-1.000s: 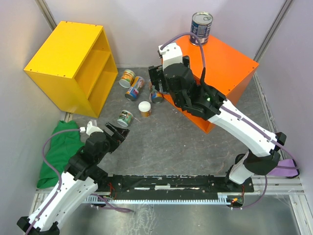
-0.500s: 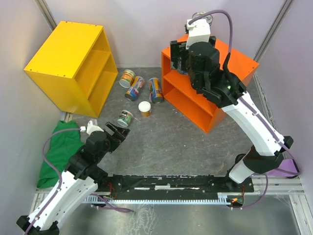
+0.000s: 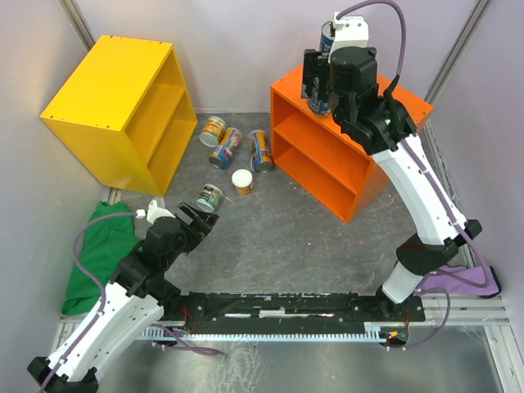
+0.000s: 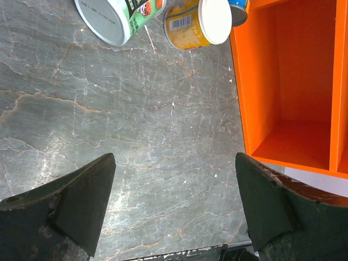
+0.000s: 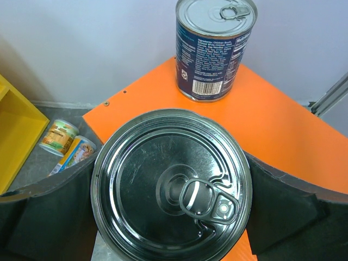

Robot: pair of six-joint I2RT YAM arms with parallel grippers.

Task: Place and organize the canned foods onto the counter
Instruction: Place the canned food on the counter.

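Observation:
My right gripper [image 3: 318,88] is shut on a wide blue-labelled tin [image 5: 171,190] with a silver pull-tab top, and holds it just above the flat top of the orange counter [image 3: 393,102]. The second blue tin [image 5: 215,49] stands upright at the counter's back corner, just beyond the held one; in the top view [image 3: 327,38] my wrist partly hides it. Several colourful cans lie on the floor left of the counter: one by the wall [image 3: 213,131], two slim ones [image 3: 227,147] [image 3: 261,151], a white-lidded one [image 3: 242,182] and a green-labelled one [image 3: 210,197]. My left gripper [image 3: 196,221] is open and empty, just short of the green-labelled can [image 4: 117,16].
A yellow cabinet [image 3: 115,98] stands at the far left, its open side facing the cans. A green cloth [image 3: 94,254] lies on the floor beside my left arm. The orange counter's inner shelf [image 4: 293,141] shows in the left wrist view.
My right arm has risen a little from beside the counter's front left and carried the blue tin up over the counter's top, towards the tin at the back. The left arm has not moved.

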